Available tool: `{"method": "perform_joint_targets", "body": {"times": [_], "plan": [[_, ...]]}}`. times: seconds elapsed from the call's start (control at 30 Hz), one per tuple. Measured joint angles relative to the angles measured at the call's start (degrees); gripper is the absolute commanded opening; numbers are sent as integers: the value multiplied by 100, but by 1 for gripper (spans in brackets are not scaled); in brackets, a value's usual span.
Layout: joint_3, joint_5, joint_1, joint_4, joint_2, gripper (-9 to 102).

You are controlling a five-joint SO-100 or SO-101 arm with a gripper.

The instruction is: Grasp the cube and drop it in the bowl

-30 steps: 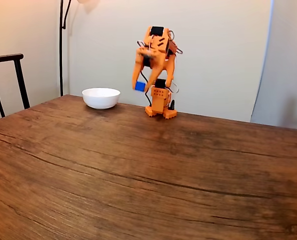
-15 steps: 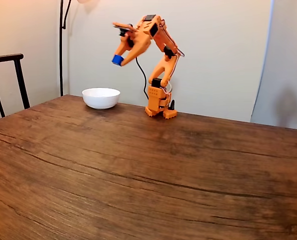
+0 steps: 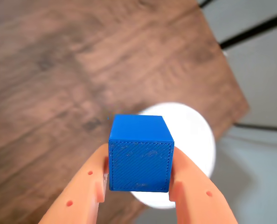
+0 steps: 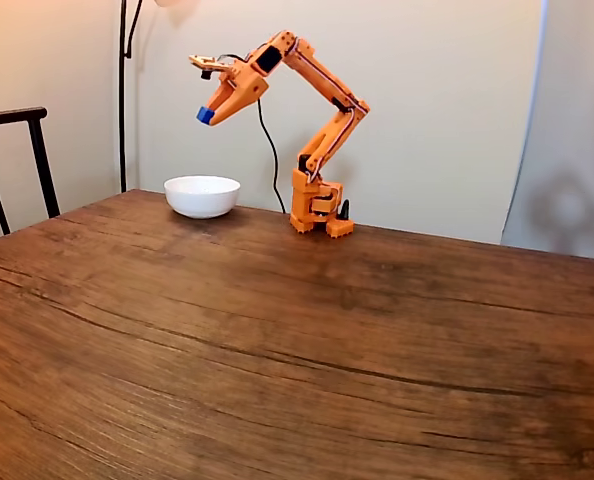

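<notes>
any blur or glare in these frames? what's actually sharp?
Wrist view: the cube is sharp, print lines visible, pinched by the gripper; the table and bowl behind it are soft, the bowl nearly blown out. Fixed view: evenly lit and mostly sharp, soft shadows on the wall, mild sheen on the bowl.

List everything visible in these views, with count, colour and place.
small solid blue cube: one, bright blue, held high above the bowl.
glossy white round bowl: one, white, far left part of the table near the wall.
wooden table: one, dark brown grain, fills the foreground.
chair: one, black frame, left edge.
lamp pole: one, black, behind the bowl.
orange arm: one, orange, base at the table's far edge.
end effector: one, orange, closed on the cube.
</notes>
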Motion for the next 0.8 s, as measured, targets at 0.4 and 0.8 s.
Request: {"method": "perform_joint_targets", "body": {"times": [0.4,0.8], "plan": [[650,905,1907,70,0,9],[1934,1310,2874,-1187,0,9]]}}
